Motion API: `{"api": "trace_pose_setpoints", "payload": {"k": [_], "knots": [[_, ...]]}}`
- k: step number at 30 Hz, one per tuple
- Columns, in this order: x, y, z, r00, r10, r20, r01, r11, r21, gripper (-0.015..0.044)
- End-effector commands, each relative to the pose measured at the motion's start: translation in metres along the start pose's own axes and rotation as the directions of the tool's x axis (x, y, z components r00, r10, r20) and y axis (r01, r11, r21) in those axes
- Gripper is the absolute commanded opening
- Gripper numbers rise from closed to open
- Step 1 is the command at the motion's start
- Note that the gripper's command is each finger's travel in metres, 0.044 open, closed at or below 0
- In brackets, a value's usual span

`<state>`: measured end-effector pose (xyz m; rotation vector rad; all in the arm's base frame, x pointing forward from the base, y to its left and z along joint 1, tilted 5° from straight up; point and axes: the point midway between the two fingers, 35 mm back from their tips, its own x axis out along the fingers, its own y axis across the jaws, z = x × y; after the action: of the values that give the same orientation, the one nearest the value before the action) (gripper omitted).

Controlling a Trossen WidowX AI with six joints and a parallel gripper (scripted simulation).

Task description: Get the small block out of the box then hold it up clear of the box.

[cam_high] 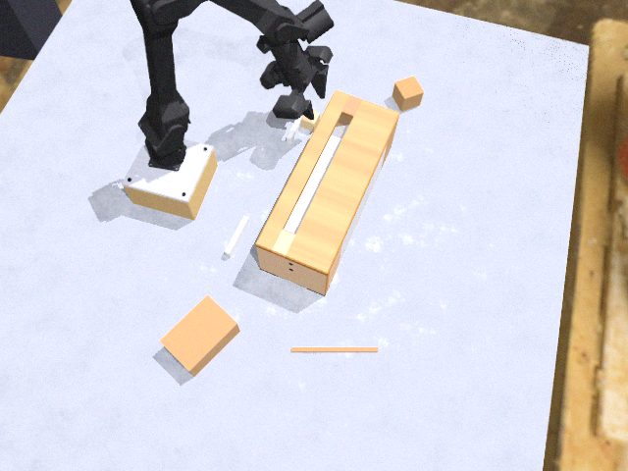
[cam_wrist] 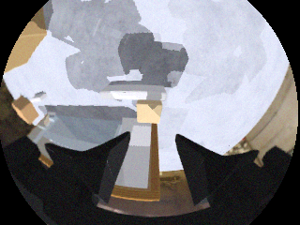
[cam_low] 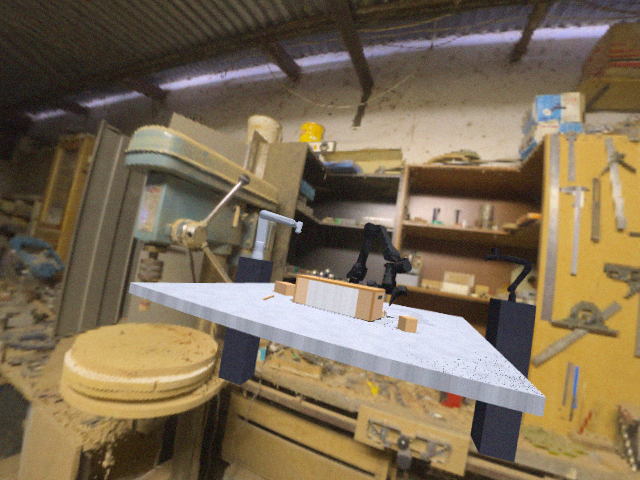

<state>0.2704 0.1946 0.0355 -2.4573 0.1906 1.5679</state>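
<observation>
The small pale block point(cam_high: 310, 122) point(cam_wrist: 149, 112) lies on the table outside the wooden box point(cam_high: 349, 177) point(cam_low: 330, 297), close to the box's side near its far end in the top view. A short white bar point(cam_high: 292, 130) point(cam_wrist: 136, 95) lies right beside the block. My gripper point(cam_high: 317, 107) point(cam_wrist: 153, 137) is open and empty. It is above the block and the box's far end, with the block just beyond the fingertips in the wrist view. The gap between the fingers and the block is hard to judge.
An orange cube point(cam_high: 407, 93) point(cam_low: 407, 323) stands beyond the box's far end. A second white bar point(cam_high: 235, 236) lies between the arm's base point(cam_high: 172, 183) and the box. A large orange block point(cam_high: 200, 335) and a thin orange stick point(cam_high: 335, 349) lie past the near end.
</observation>
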Motion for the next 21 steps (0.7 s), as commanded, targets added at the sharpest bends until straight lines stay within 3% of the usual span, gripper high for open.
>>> {"api": "trace_pose_setpoints", "payload": {"k": [1, 21], "knots": [[0.009, 0.003, 0.005, 1.000, 0.012, 0.002, -0.012, 1.000, 0.002, 0.0285], [0.038, 0.005, 0.017, 1.000, 0.012, 0.002, -0.012, 1.000, 0.002, 0.0285]]}}
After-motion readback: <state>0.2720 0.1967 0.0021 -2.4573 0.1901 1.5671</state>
